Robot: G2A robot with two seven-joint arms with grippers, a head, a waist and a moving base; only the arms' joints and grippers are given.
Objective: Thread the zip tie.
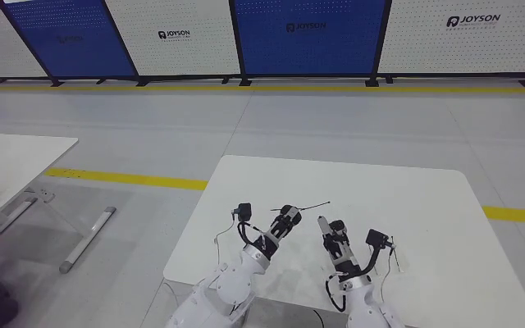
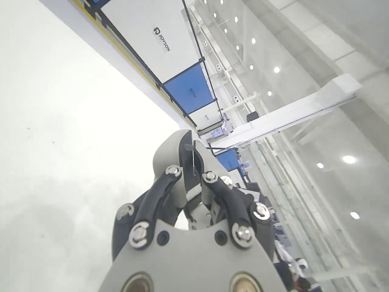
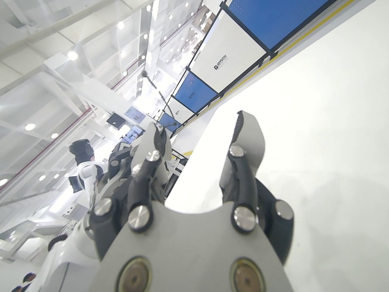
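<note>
Plainly, the zip tie [image 1: 310, 206] is pinched in the left gripper [image 1: 287, 215], whose fingers are clenched on it above the near part of the white table [image 1: 410, 189]. In the left wrist view the thin black strip [image 2: 193, 159] sits squeezed between the two dark pads, close behind the tips of that gripper [image 2: 192, 145]. Seen from the top, a short stub sticks out on the gripper's outer side, and the long free part runs toward the robot's right. The tie's long axis lies almost straight across the table, its far end slanting slightly away from the robot. The right gripper [image 1: 322, 223] stands just beside this free length, on the robot's side of it and apart from it. Its jaws are spread wide and hold nothing [image 3: 197, 129]. In the right wrist view the tie [image 3: 158, 91] shows beyond one finger as a gently curved dark line, with a slightly thicker tip.
</note>
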